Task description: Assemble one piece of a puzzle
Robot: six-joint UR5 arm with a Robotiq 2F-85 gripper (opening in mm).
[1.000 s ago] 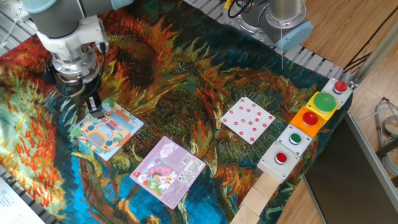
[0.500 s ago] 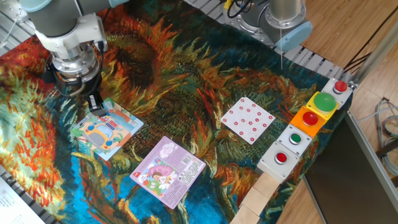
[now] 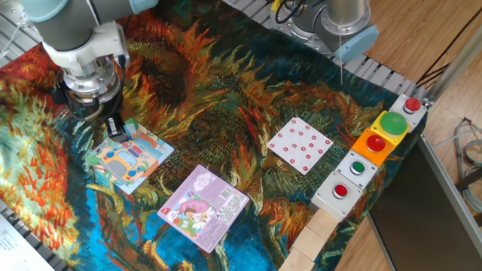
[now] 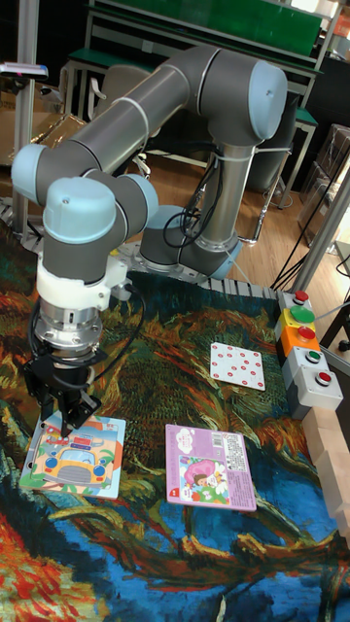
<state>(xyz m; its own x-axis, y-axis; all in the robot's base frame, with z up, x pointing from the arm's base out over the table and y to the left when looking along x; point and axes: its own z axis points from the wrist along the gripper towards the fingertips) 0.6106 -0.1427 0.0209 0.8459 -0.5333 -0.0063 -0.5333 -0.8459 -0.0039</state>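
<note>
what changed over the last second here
The gripper and the arm sank slightly above the far corner of the vehicle puzzle. Whether it let go of a piece I cannot tell. The puzzle, the pink puzzle, the dotted card and the button boxes stayed put.

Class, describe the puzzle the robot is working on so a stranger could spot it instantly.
Start at the grey arm's claw over the sunflower-print cloth. Directly beneath lies the puzzle, a flat square board. Unlike the purple-pink board beside it, it is pale blue-green with a yellow vehicle.
</note>
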